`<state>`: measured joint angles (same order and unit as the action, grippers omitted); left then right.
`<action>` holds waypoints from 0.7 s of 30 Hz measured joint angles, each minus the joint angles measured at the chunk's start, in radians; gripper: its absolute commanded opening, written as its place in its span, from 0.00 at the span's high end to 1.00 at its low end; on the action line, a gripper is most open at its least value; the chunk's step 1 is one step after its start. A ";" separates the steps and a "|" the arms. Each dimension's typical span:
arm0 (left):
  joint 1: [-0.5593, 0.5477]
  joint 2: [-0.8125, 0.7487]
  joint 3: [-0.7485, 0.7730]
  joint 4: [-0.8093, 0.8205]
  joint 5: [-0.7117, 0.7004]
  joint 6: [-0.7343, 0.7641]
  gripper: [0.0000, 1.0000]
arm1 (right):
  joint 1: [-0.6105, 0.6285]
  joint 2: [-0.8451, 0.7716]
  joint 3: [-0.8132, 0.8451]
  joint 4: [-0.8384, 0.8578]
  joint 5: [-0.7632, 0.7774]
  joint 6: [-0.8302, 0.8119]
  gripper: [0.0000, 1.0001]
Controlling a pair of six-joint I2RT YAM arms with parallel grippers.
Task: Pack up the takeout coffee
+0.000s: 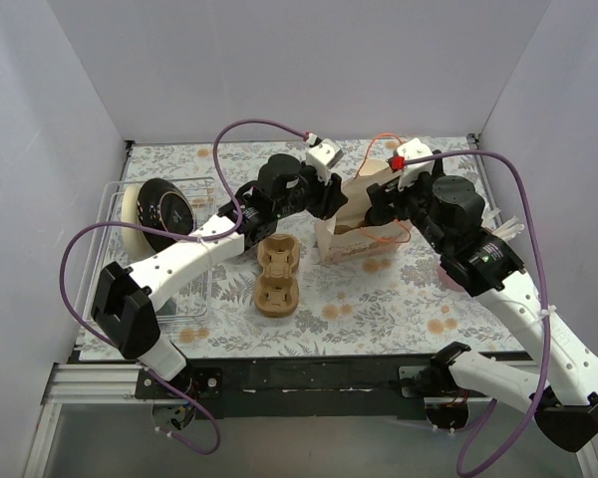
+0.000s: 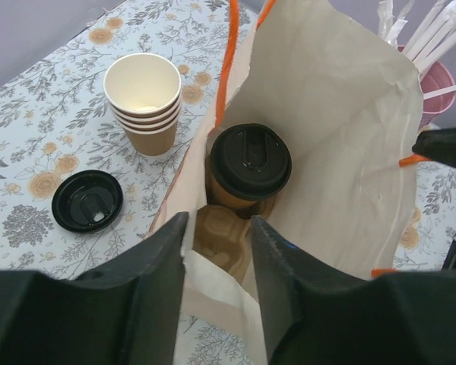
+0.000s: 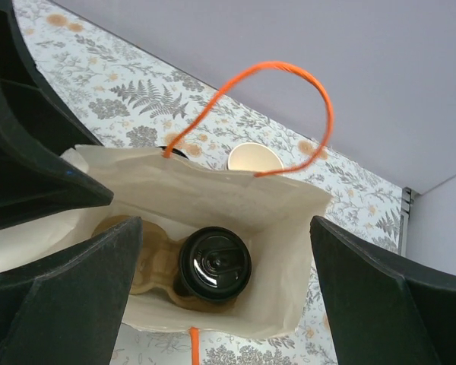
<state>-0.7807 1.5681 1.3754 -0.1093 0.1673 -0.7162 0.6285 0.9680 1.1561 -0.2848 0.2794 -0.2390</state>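
Straddling the near wall of the paper bag [image 2: 342,114] with the left claw [image 2: 218,228]: moderately parted, one finger outside the paper and the other inside, pinching nothing as far as can be seen. Probably set there to keep that wall from folding inward and to steady the bag. Hovering over the bag's mouth with the right claw [image 3: 226,226]: spread wide, empty, one finger to each side of the opening. Looks meant to keep the mouth spread; cannot tell whether touching the paper.

Deeper in, down inside the bag: the takeout coffee [image 2: 249,161], upright, black lid on, seated in one pocket of a pulp carrier [image 2: 216,239] lying on the bag's floor. Seated that way presumably to prevent tipping once lifted by the orange handle [image 3: 289,68]. Judged close to finished: already packed, with the right claw still to close on the bag's rim, minding paper and handle against snagging.

Outward across the desk [image 2: 30,114]: just beside the bag, a stack of lidless paper cups [image 2: 143,99] and a loose black lid [image 2: 87,200], near each other but apart. Beyond the bag, a pink cup [image 2: 441,84] of white sticks. Nearer the arms, a second carrier [image 1: 277,276], empty, lying apart from the bag.
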 measured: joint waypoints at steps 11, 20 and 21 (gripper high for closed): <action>0.000 0.023 0.027 -0.039 -0.074 0.013 0.39 | 0.000 0.064 0.114 -0.081 0.154 0.108 0.04; 0.000 0.027 0.032 -0.053 -0.127 0.034 0.24 | 0.000 0.077 0.151 -0.186 0.264 0.193 0.05; 0.000 0.027 0.034 -0.056 -0.129 0.035 0.19 | 0.000 0.082 0.164 -0.208 0.288 0.213 0.07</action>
<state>-0.7803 1.5948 1.4097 -0.1658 0.0380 -0.6815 0.6285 1.0504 1.3201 -0.4923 0.5671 -0.0261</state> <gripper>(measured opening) 0.715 0.954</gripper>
